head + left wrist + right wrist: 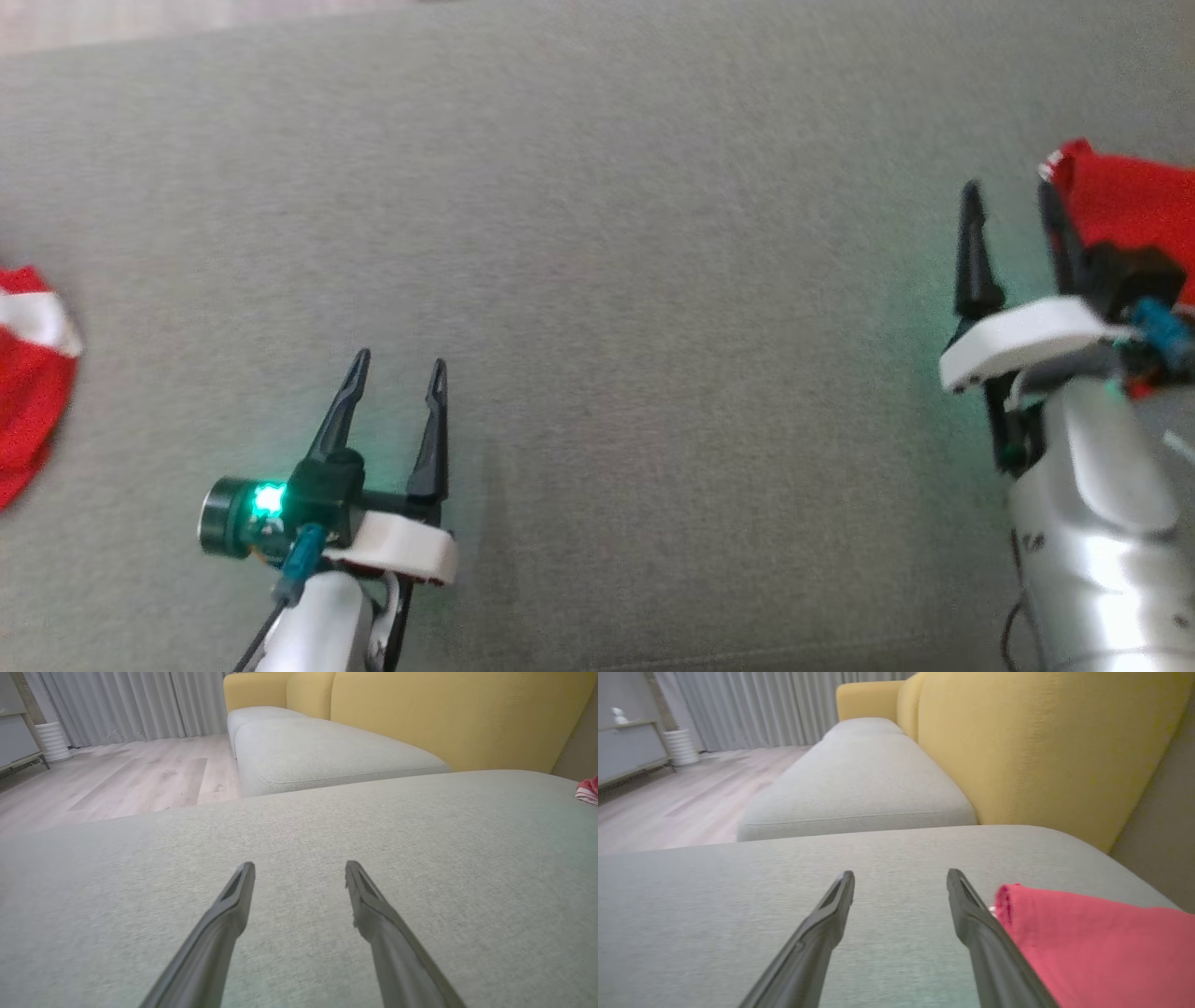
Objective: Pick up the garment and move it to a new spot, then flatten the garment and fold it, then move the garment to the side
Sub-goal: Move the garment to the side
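Observation:
The garment (pixel 1134 201) is a red cloth lying folded on the grey cushion (pixel 597 280) at the far right. It shows again as a red slab (pixel 1087 938) in the right wrist view and as a small red and white edge (pixel 587 791) in the left wrist view. My right gripper (pixel 1010 201) is open just left of it, nothing between its fingers, its right finger (pixel 971 919) along the cloth's edge. My left gripper (pixel 400 362) is open over bare cushion at the lower left, its fingers (pixel 233 905) spread wide and holding nothing.
Another red cloth with a white stripe (pixel 33 392) lies at the left edge. Beyond the cushion are a second grey seat (pixel 859 788), the yellow sofa back (pixel 1041 742), wooden floor (pixel 117 779), grey curtains (pixel 131 704) and a white ribbed cylinder (pixel 52 742).

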